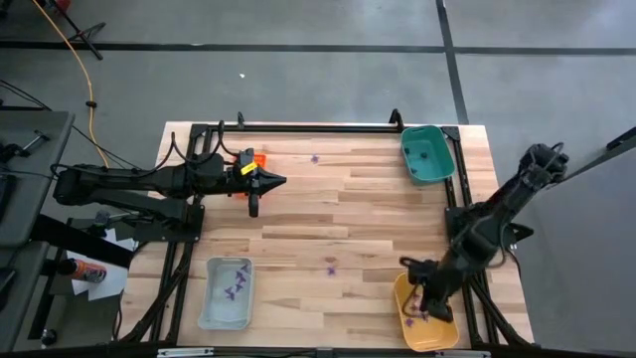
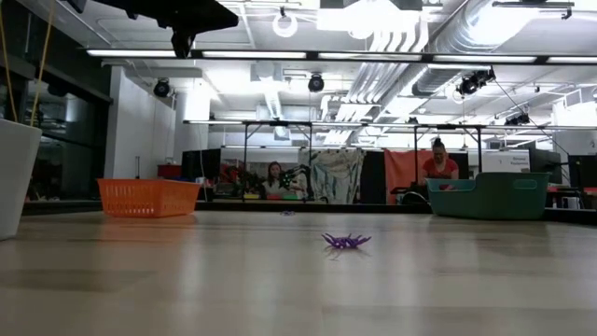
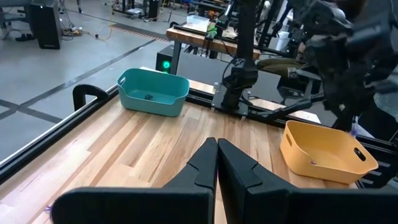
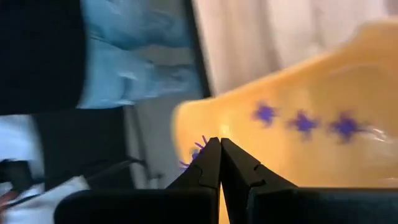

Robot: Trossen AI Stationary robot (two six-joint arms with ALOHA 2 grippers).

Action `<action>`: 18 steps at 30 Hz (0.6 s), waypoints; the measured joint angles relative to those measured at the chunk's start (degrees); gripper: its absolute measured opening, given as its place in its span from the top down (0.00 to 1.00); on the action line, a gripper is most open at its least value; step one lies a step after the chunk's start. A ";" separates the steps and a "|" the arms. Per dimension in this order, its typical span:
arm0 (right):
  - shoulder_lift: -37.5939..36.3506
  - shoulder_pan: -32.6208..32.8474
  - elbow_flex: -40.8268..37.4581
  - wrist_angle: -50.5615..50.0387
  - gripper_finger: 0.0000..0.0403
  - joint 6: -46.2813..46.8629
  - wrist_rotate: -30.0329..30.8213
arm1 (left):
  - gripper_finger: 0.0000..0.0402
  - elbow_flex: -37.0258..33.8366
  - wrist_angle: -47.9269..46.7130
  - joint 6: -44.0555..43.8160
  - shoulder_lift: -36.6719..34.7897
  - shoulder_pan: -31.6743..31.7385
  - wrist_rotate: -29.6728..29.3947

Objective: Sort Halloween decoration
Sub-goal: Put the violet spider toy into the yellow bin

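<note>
Low view puts a purple spider alone mid-desk, which I judge feather-light, springy-legged and best pinched by the body, while my right pincer is clenched on another over the yellow tray and my left pincer hangs clenched, empty.

We see two arms built of dark, near-black links with rounded joint housings. Beside the red tray, the left arm carries black cables looping along its base and a small yellow marking near its wrist. Its left gripper has two matte black fingers with angular, stepped profiles that taper to narrow tips. The right gripper shows the same black, wedge-shaped fingers mounted on a broad black crossbar.
</note>
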 joint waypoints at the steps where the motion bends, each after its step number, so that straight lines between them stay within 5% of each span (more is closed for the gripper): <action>1: 0.97 1.04 0.00 -0.84 1.00 0.07 1.42 | 1.00 0.00 0.00 0.00 0.00 0.02 0.00; 18: 19.23 1.79 0.00 -4.76 1.00 -5.74 6.38 | 1.00 -0.02 0.07 -0.09 0.00 0.02 0.00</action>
